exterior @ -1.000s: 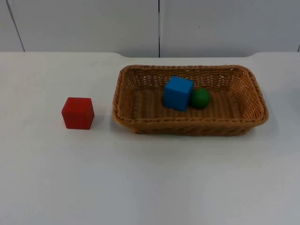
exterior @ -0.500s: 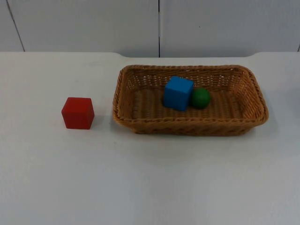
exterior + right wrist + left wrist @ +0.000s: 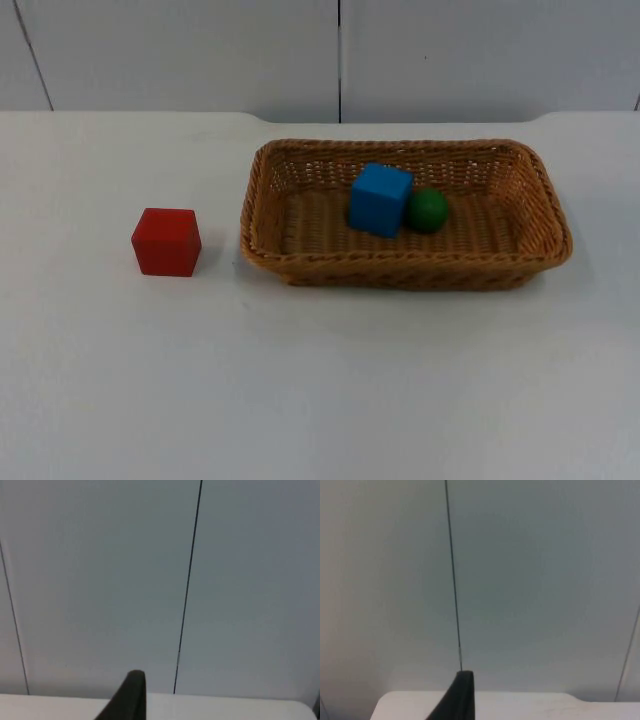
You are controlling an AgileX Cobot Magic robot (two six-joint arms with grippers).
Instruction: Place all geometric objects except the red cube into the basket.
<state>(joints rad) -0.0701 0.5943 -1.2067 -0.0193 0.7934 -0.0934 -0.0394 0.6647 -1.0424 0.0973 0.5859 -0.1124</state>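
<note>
Jaws: cannot tell; left gripper (image 3: 462,695) and right gripper (image 3: 132,695) face the grey partition wall (image 3: 530,580)
Woven wicker basket (image 3: 300,262): holds blue cube (image 3: 380,198) touching green ball (image 3: 427,210)
Red cube (image 3: 166,241): on white table (image 3: 320,380), left of basket

The white table top (image 3: 320,380) carries a red cube (image 3: 166,241) and, at its three o'clock, just apart, a brown wicker basket (image 3: 405,268).
</note>
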